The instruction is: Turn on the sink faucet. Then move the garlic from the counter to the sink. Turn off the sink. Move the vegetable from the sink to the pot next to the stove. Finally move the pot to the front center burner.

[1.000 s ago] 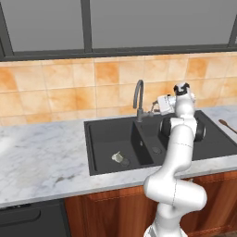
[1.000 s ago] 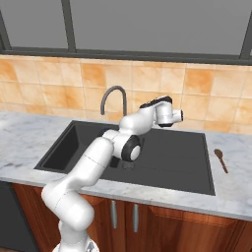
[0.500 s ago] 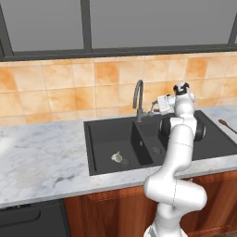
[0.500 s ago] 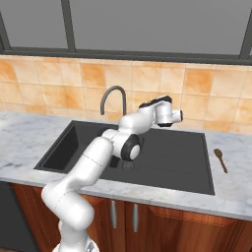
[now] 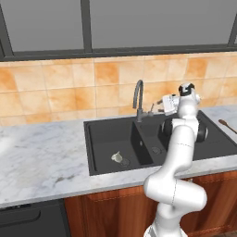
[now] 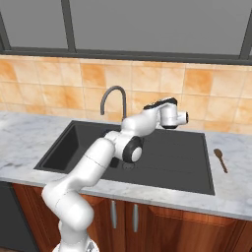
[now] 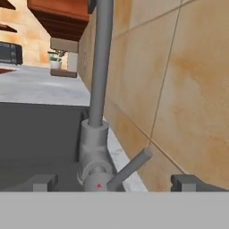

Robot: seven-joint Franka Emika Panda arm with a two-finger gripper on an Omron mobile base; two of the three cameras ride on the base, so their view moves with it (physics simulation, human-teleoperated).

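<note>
Currently: you are backing away from the sink faucet (image 5: 138,99) lever, claw spread wide and gripping nothing.
Item, garlic (image 5: 116,157): lying in the sink (image 5: 104,131), left bowl, beside its drain, so the off-turn is likely your step. Item, gripper (image 5: 159,106): hovering just beside the faucet base, fingertips (image 7: 42,182) straddling the lever. Item, wooden spoon (image 6: 220,160): resting on the counter (image 5: 41,157), well apart.
</note>
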